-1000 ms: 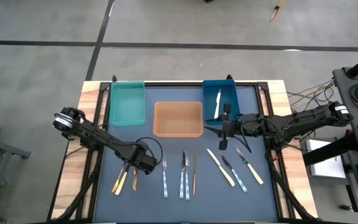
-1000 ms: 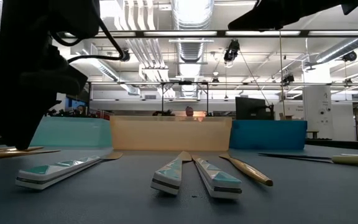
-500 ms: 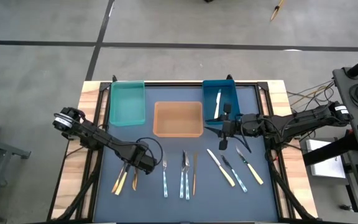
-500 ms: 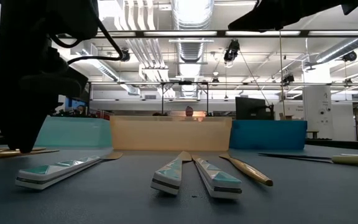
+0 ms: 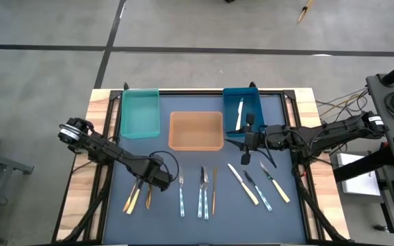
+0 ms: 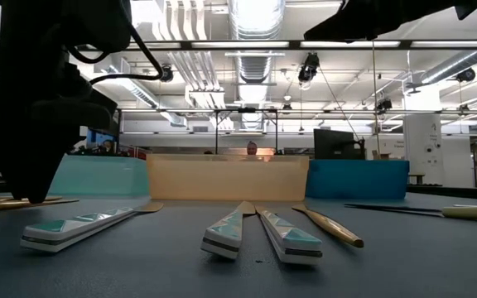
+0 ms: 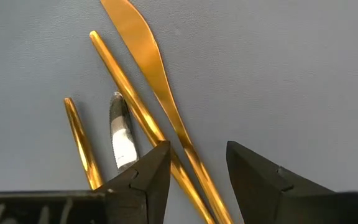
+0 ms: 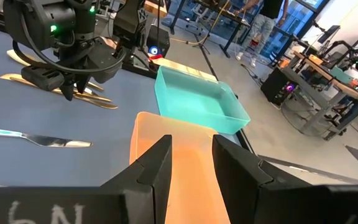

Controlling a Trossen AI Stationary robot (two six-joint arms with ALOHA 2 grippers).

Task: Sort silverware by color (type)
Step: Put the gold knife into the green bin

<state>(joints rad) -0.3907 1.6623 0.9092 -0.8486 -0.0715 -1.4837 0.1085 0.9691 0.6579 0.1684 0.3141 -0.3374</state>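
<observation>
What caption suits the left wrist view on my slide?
Left gripper, open, poised over gold cutlery on the table.

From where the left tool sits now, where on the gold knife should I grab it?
Grip the gold knife on its slim handle, not the wide flat blade, coming straight down. The left tool already stands open astride that handle. A thin gold piece lies right alongside, so the near finger may catch it too; I'd shift slightly toward the bare mat first.
</observation>
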